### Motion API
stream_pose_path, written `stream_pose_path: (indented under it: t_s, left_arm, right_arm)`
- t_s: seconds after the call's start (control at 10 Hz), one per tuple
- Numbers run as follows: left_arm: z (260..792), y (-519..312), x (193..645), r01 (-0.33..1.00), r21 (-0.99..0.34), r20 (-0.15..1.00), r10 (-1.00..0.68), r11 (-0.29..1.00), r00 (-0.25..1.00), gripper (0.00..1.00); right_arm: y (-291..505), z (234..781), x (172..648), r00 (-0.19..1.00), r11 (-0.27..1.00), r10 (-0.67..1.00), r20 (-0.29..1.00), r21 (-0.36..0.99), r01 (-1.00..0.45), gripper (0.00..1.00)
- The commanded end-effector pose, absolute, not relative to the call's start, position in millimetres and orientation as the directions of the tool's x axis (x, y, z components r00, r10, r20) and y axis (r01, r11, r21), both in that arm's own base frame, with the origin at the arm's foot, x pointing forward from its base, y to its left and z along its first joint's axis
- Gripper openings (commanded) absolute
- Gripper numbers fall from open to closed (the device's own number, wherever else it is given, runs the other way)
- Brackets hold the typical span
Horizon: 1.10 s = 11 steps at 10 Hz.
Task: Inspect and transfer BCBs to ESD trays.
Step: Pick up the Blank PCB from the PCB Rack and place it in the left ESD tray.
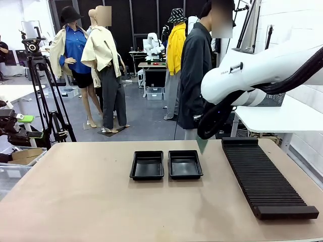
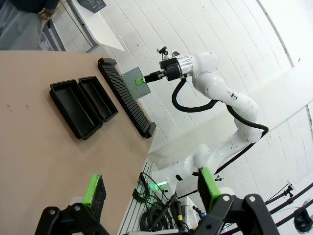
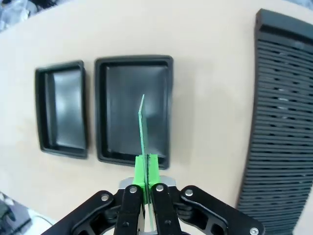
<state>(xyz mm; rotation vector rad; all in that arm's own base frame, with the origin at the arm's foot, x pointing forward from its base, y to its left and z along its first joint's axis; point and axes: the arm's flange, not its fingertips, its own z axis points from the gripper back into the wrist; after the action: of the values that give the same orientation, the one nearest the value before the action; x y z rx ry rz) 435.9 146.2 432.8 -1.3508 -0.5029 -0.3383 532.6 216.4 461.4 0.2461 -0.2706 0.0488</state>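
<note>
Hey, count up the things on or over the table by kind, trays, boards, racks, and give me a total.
ESD trays: 2, both empty
Green circuit board: 1, held in the right gripper
Slotted black rack: 1
Total: 4

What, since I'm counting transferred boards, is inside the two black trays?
The left tray and right tray show bare black floors. The board in the right gripper, edge-on, hides a thin strip of the right tray.
</note>
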Motion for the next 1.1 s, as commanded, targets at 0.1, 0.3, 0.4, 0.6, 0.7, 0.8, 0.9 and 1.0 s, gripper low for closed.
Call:
stream_pose_path:
  t_s: [0.1, 0.3, 0.4, 0.6, 0.7, 0.8, 0.9, 1.0]
  left_arm:
    - [434.7, 147.3, 434.7, 0.506, -0.840, 0.525, 0.059, 0.194, 0.849, 1.00]
    - [434.7, 147.3, 434.7, 0.506, -0.840, 0.525, 0.059, 0.194, 0.849, 1.00]
    - [434.7, 147.3, 434.7, 0.506, -0.840, 0.525, 0.059, 0.194, 0.849, 1.00]
    - [434.7, 147.3, 434.7, 0.506, -0.840, 0.525, 0.059, 0.194, 0.849, 1.00]
    - [434.7, 147.3, 434.7, 0.506, -0.840, 0.525, 0.059, 0.194, 0.849, 1.00]
    - [434.7, 147.3, 434.7, 0.506, -0.840, 0.525, 0.059, 0.194, 0.849, 1.00]
    - [434.7, 147.3, 434.7, 0.506, -0.840, 0.525, 0.059, 0.194, 0.849, 1.00]
    - [434.7, 147.3, 434.7, 0.506, -0.840, 0.525, 0.059, 0.194, 0.849, 1.00]
  right_arm:
    - [252.9, 444.9, 530.9, 0.938, 0.927, -0.093, 0.335, 0.374, -0.041, 0.00]
    - [274.2, 436.4, 530.6, 0.958, 0.870, -0.115, 0.262, 0.492, -0.030, 0.00]
    - [283.2, 431.1, 529.7, 0.967, 0.845, -0.123, 0.222, 0.535, -0.016, 0.00]
    - [300.7, 415.0, 530.2, 0.981, 0.805, -0.135, 0.141, 0.593, 0.026, 0.00]
    - [307.8, 408.4, 531.0, 0.982, 0.794, -0.129, 0.134, 0.607, 0.022, 0.00]
    - [314.2, 402.2, 531.8, 0.987, 0.778, -0.120, 0.104, 0.628, 0.029, 0.00]
    - [320.9, 396.3, 532.7, 0.988, 0.767, -0.113, 0.101, 0.641, 0.023, 0.00]
    - [326.3, 389.8, 536.7, 0.990, 0.760, -0.105, 0.099, 0.650, 0.015, 0.00]
